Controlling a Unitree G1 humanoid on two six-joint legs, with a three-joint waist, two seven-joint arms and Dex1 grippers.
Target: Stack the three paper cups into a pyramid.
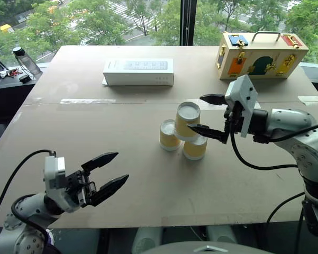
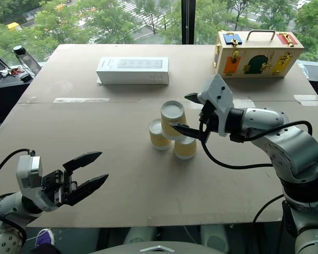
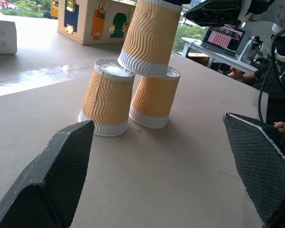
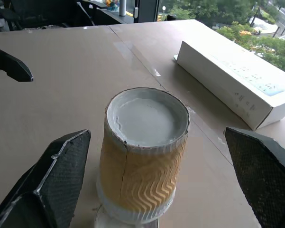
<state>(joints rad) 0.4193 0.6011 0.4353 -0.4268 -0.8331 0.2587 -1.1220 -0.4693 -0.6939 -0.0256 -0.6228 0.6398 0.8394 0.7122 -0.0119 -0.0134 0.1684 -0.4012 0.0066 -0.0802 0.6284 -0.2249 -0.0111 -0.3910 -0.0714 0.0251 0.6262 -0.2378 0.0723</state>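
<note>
Mid-surface point(image 1: 95, 174), three paper cups point(image 1: 183, 131) stand as a pyramid; my right gripper point(image 1: 211, 115) straddles the top cup point(image 4: 142, 156), jaws spread, left gripper point(image 1: 108, 174) open away from the cups. Light, crushable: hold ribbed walls gently.

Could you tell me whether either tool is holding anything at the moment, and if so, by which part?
Nothing is held. The right tool stands open around the top cup without touching it; the left tool is open.
</note>
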